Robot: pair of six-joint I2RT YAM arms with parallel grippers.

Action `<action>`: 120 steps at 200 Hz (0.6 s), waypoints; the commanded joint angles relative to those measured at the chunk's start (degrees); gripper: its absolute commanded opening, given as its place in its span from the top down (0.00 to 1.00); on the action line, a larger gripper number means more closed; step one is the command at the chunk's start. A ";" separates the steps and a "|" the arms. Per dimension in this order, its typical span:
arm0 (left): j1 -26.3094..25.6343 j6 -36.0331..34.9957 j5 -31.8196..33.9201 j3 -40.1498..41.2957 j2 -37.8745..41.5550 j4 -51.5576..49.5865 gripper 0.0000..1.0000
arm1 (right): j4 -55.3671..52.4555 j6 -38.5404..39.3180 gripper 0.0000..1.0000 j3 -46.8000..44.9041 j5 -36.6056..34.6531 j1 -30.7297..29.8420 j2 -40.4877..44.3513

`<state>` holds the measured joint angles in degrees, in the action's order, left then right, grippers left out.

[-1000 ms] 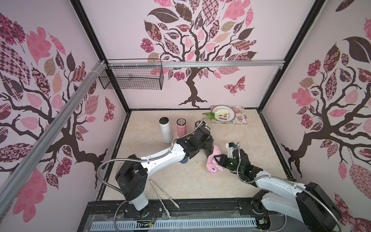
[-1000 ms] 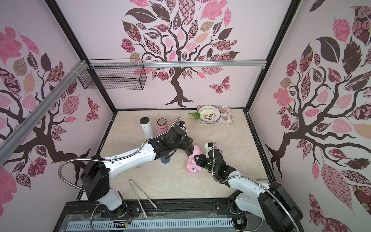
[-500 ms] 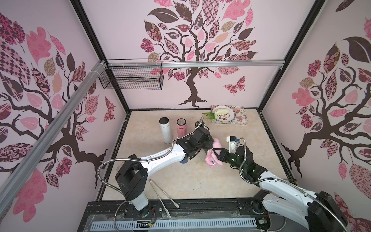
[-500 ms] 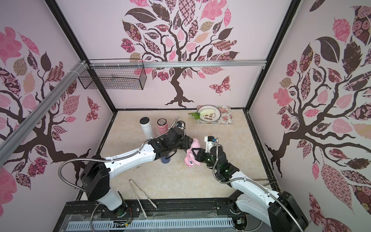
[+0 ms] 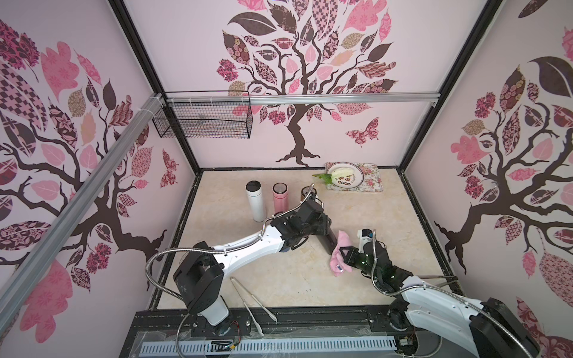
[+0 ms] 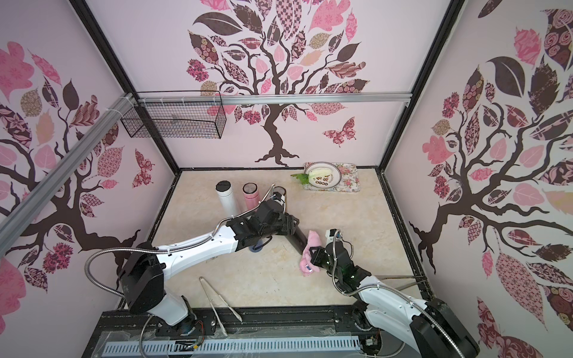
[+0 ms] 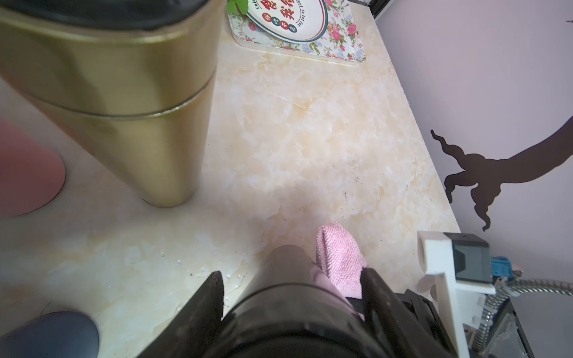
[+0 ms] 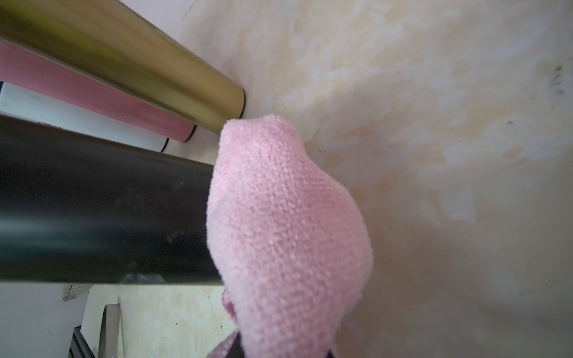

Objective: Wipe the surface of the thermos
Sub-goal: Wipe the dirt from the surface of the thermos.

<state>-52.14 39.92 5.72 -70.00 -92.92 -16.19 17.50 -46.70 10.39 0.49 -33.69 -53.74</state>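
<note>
The beige marble-patterned tabletop (image 5: pixel 387 217) fills the floor of the cell, and a black wire basket (image 5: pixel 204 124) hangs on the far wall to the left. The white left arm (image 5: pixel 248 248) reaches from the near left toward the centre. The white right arm (image 5: pixel 434 294) comes in from the near right.

A floral rectangular tray (image 5: pixel 373 186) lies at the far right. It carries a round white plate (image 5: pixel 359 179) with a pale, green-leafed cabbage (image 5: pixel 324 177).

The matte black cylindrical thermos (image 5: pixel 329 245) sits at the centre, tilted, its free end pointing near and right. The left gripper (image 7: pixel 293 297) is clamped on the black thermos, one finger on each side.

At the far left-centre three bottles stand upright in a row: a white cylindrical thermos (image 5: pixel 255 201), a pink cylindrical thermos (image 5: pixel 280 198) and a gold metallic thermos (image 7: pixel 124 102).

Metal tongs (image 5: pixel 251 297) lie at the near edge.

The right gripper (image 5: pixel 343 256) is closed on a pink terry cloth (image 8: pixel 285 232), which covers the black thermos's free end. A dark blue round cap (image 6: pixel 257 246) rests on the tabletop under the left arm.
</note>
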 commanded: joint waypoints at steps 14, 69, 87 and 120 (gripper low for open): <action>-0.95 0.16 -2.28 -1.63 -0.10 -2.76 1.00 | 3.34 2.00 1.00 7.58 4.77 -0.32 -0.53; -1.47 -0.93 2.46 -2.40 1.08 -5.51 1.00 | 11.08 2.51 1.00 9.71 11.29 -1.57 -0.26; -1.47 -1.51 3.94 -2.74 1.33 -6.14 1.00 | 8.52 3.72 1.00 8.38 9.49 -1.59 -1.25; -1.47 -2.52 5.96 -3.50 1.42 -7.22 1.00 | 2.67 4.16 1.00 4.11 6.54 -1.60 -3.35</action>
<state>-52.66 39.27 10.46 -71.11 -92.16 -20.29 24.77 -43.64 17.54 8.14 -34.81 -55.42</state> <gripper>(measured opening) 0.639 0.114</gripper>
